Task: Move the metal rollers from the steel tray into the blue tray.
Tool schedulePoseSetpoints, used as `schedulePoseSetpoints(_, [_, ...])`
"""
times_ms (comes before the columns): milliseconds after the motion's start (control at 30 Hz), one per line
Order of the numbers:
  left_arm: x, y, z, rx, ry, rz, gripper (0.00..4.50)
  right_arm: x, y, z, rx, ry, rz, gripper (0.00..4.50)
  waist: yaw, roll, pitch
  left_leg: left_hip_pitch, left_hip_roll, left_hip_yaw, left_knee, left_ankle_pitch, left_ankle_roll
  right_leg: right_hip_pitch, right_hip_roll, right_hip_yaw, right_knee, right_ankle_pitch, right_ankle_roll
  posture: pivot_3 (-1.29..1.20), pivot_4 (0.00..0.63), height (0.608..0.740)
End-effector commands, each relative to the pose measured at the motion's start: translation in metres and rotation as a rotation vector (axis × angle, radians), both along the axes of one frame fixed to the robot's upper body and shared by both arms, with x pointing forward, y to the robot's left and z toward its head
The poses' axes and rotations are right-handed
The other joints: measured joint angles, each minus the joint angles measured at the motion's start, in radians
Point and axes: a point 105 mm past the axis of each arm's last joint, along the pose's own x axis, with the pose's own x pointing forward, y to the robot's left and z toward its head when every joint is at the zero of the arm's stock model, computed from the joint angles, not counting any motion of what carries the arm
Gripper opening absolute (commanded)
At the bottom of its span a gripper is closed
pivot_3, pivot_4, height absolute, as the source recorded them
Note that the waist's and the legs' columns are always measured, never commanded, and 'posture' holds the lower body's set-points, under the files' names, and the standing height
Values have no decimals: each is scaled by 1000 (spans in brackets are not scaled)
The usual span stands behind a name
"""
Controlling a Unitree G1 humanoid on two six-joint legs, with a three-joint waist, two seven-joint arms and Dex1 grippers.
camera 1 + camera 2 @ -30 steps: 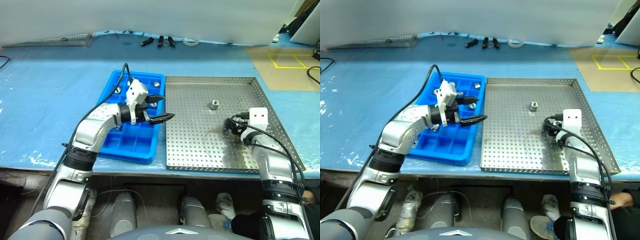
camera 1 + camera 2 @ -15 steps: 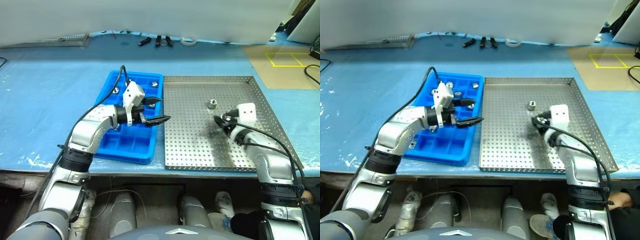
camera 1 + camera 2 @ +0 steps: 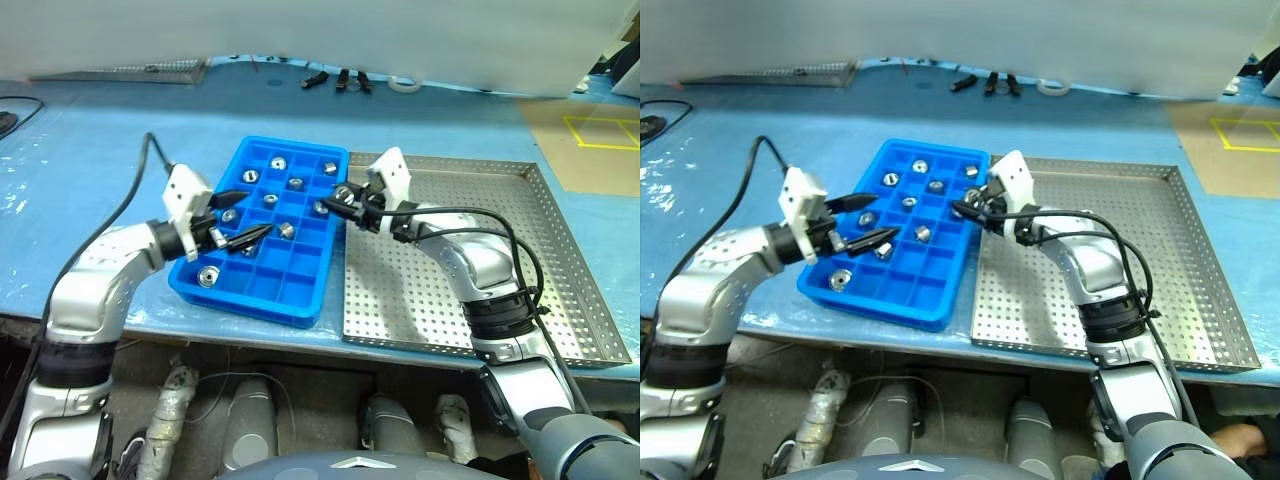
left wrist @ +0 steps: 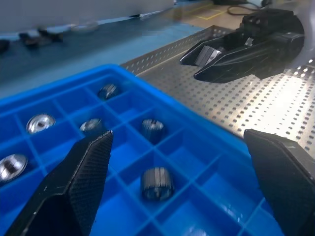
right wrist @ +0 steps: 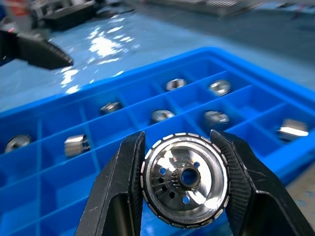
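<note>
The right gripper (image 5: pixel 183 184) was clamped tight on one of the metal rollers (image 5: pixel 184 178), a shiny ring with a dark centre hole, pinched between both black fingers. It hung over the right-hand edge of the blue tray (image 3: pixel 262 290), just where that tray meets the steel tray (image 3: pixel 560 300). The left gripper (image 3: pixel 240 215) stood with its jaws spread wide and nothing between them, hovering over the near-left part of the blue tray, well apart from the right one. Below and between the two grippers, more rollers (image 3: pixel 274 161) lay one to a compartment, scattered across the blue grid. The perforated floor of the steel tray was bare where it could be seen. Beyond both trays, small dark tools (image 3: pixel 343 78) lay on the blue table cover (image 3: pixel 90 130).
</note>
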Motion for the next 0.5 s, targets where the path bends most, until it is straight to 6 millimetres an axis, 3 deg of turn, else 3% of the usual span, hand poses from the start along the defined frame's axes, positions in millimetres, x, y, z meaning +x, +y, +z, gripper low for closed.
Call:
schedulePoseSetpoints(33, [-19, 4, 12, 2, -45, 22, 4500, -19, 10, -3, -74, 3, 157, 1705, 18, 0, 0, 0, 0, 0, -1, 0, 0, 0, 0, 0, -1, 0, 0, 317, 150, 740])
schedulePoseSetpoints(167, [-37, 4, 2, 11, -2, 31, 4500, -30, 16, -14, -133, 24, 246, 1705, 46, 0, 0, 0, 0, -1, -2, 0, -1, 0, 0, -1, -1, 0, 0, 365, 150, 740])
schedulePoseSetpoints(333, [-43, -3, 0, -2, 6, 38, 4500, -26, 20, -16, -161, 16, 263, 1705, 66, 0, 0, 2, 2, -2, -3, 1, -2, 0, 0, 0, 2, 0, 0, 390, 150, 740])
schedulePoseSetpoints(500, [-44, -7, -5, -10, 22, 40, 4500, -40, 18, -31, -167, 132, 300, 1705, 82, 0, 0, 3, 2, -2, -3, 2, -3, 0, 0, 1, 3, 0, -1, 385, 150, 740])
